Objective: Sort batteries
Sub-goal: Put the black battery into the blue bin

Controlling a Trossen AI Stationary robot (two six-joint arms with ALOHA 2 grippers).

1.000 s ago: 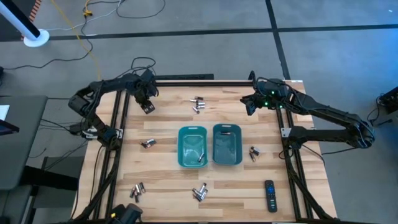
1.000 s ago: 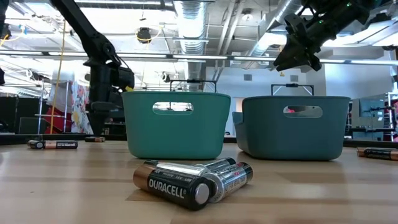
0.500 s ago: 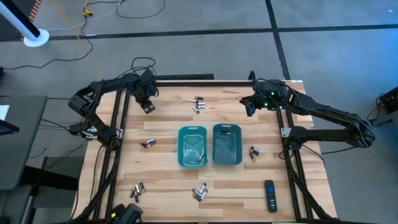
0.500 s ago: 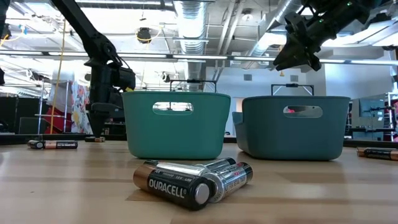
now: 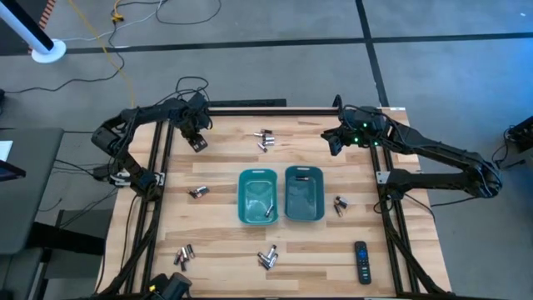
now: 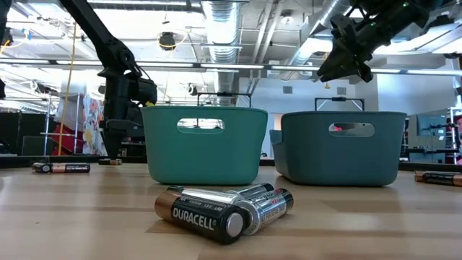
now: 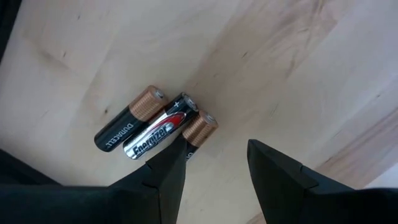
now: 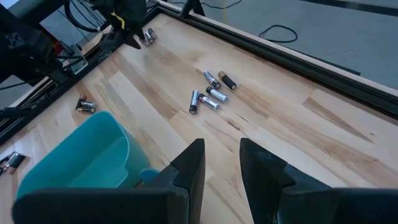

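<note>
Left gripper point(image 7: 214, 162), fingers apart and empty, over three touching batteries point(image 7: 155, 124): small, rigid, roll-prone; best pinched across the barrel.

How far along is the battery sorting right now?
Barely started. The left bin holds one battery and the right bin another. The left gripper is open, empty, above a cluster of three batteries at the table's far left. The right gripper hangs open, empty. Six loose groups remain.
</note>
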